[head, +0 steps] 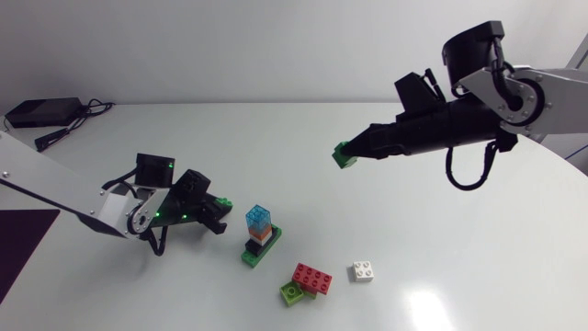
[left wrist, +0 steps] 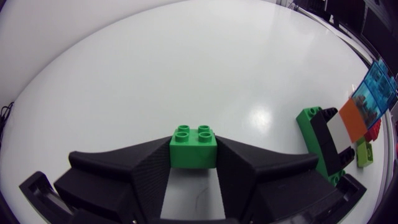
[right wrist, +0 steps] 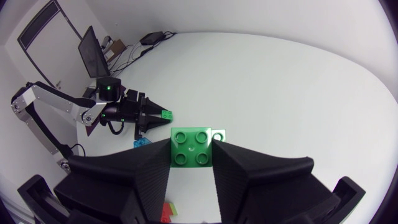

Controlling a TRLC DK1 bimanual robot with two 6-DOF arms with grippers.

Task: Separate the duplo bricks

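A: L gripper (left wrist: pixel 194 153) status?
B: Clamped on green brick (left wrist: pixel 194 147), low, near brick stack (head: pixel 260 235).
A: R gripper (right wrist: pixel 192 148)?
B: Clamped on second green brick (head: pixel 345 157), high over table (head: pixel 441 257).

Brick tower (head: pixel 261 234) left of brick pair (head: pixel 310 277), lone brick (head: pixel 363 270) right

Head camera looks down from above on the whole surface (head: pixel 276 138). Left wrist camera sits low and close behind the left claw (left wrist: pixel 193 155), facing across the surface. Right wrist camera rides high behind the right claw (right wrist: pixel 193 152), and all three catch the brick stack (head: pixel 260 237).
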